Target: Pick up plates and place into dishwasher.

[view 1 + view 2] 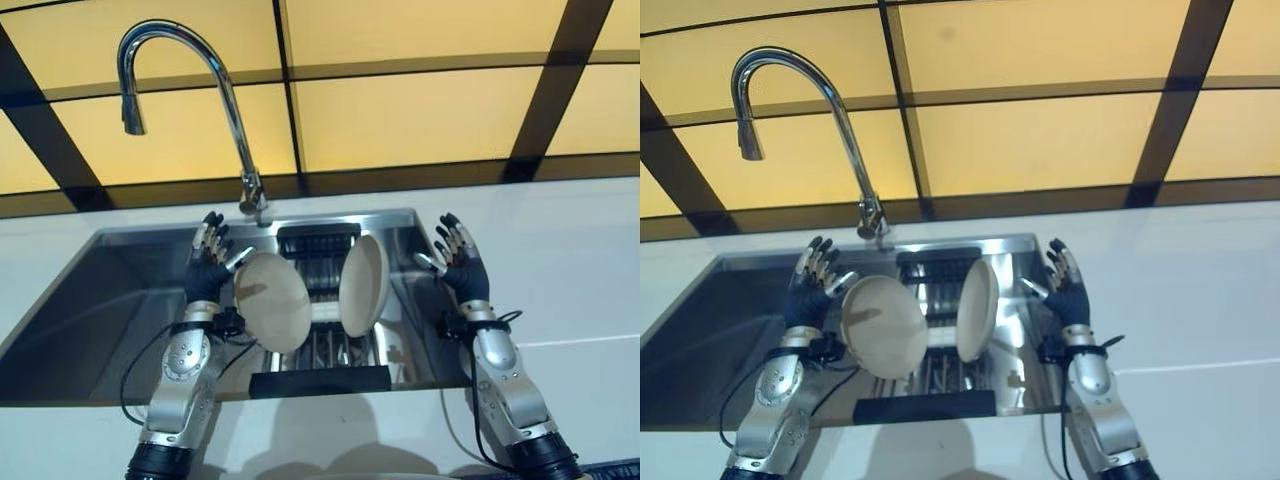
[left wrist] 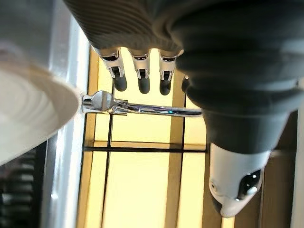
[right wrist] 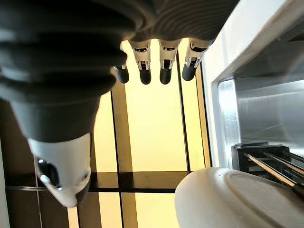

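Here, two round cream plates (image 1: 272,300), upright in rack (image 1: 320,380)

I see two cream plates (image 1: 272,300) (image 1: 363,285), black rack (image 1: 318,250) under them, steel-grey sink (image 1: 120,300), shiny chrome tap (image 1: 205,90), white counter (image 1: 570,260), amber-yellow wall panels (image 1: 400,120) crossed by dark brown bands.
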